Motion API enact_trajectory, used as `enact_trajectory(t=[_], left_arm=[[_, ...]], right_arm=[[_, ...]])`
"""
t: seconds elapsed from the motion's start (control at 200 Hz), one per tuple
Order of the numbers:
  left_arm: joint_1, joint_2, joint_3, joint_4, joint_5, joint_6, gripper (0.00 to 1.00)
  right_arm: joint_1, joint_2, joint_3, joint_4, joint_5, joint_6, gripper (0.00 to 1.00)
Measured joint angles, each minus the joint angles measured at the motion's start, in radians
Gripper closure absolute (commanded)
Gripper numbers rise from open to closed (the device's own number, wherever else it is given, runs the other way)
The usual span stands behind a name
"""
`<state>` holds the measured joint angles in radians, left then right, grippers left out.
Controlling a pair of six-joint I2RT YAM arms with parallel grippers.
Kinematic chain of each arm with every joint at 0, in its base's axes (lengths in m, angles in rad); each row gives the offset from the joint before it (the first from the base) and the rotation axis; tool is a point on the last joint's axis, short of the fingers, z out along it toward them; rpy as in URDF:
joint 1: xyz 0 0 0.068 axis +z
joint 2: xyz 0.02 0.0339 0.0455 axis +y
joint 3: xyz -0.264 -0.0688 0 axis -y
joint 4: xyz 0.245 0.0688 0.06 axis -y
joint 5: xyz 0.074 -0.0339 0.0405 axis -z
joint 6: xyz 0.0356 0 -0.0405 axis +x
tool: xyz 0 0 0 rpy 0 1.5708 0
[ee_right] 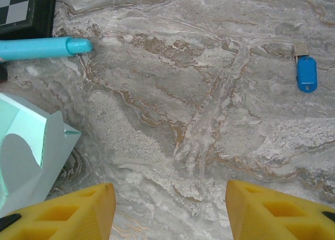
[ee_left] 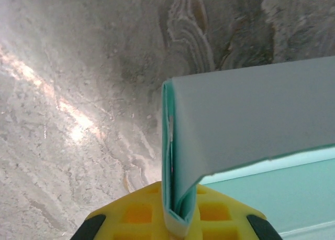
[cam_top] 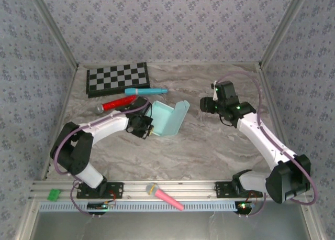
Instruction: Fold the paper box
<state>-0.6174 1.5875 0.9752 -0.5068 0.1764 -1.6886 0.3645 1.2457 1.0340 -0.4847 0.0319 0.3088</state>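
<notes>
**Left gripper** (cam_top: pixel 148 127): clenched on the box (cam_top: pixel 168 118). In the left wrist view the yellow fingers (ee_left: pixel 137 215) pinch a folded edge of the box between them. The pale wall rises from the jaws and bends off to the right of the tool, over a lighter aqua panel at lower right. From above, the box stands partly formed directly ahead of this gripper on the table (cam_top: pixel 199 145). One flap is tilted up on the side away from the tool.

**Right gripper** (cam_top: pixel 208 105): released, grasping nothing. In its wrist view the two yellow fingers (ee_right: pixel 70 208) stand wide apart with bare marble between them. The box lies to the left of this tool, near the left finger but apart from it. A flap with a curved cut-out faces the camera.

**Other items relative to the right gripper:**
- A teal marker (ee_right: pixel 44 47) lies ahead and to the left, beyond the box, with its rounded end pointing right.
- The corner of a board (ee_right: pixel 21 7) lies further ahead and left.
- A blue tag (ee_right: pixel 306 75) lies ahead and to the right, well apart from the tool.

**Relative to the left gripper:** from above, a red toy microphone (cam_top: pixel 118 104) lies just beyond it, near the wrist.
</notes>
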Motion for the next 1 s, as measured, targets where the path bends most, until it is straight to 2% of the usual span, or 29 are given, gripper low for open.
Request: enact_trajectory(t=[0.08, 0.17, 0.36, 0.53, 0.605, 0.82, 0.999], left_arm=[[0.0, 0.012, -0.005, 0.014, 0.016, -0.016, 0.94], [0.0, 0.019, -0.018, 0.028, 0.02, -0.026, 0.79], [0.0, 0.021, -0.034, 0.04, 0.022, -0.044, 0.56], [0.0, 0.021, -0.032, 0.036, 0.011, -0.033, 0.19], [0.0, 0.021, -0.012, 0.006, -0.012, -0.006, 0.07], [-0.003, 0.008, 0.104, -0.053, -0.124, 0.113, 0.03], [-0.008, -0.016, 0.155, -0.12, -0.272, 0.305, 0.08]], right_arm=[[-0.001, 0.0, -0.007, 0.005, -0.003, 0.002, 0.41], [0.0, 0.0, -0.011, 0.006, -0.004, 0.002, 0.41], [-0.002, 0.0, -0.011, 0.006, -0.008, 0.002, 0.4], [-0.007, 0.0, -0.015, 0.009, -0.014, 0.002, 0.41], [-0.008, 0.0, -0.022, 0.01, -0.014, 0.002, 0.41], [-0.014, 0.0, -0.035, 0.011, -0.022, 0.002, 0.41], [-0.018, 0.002, -0.053, 0.021, -0.042, 0.003, 0.41]])
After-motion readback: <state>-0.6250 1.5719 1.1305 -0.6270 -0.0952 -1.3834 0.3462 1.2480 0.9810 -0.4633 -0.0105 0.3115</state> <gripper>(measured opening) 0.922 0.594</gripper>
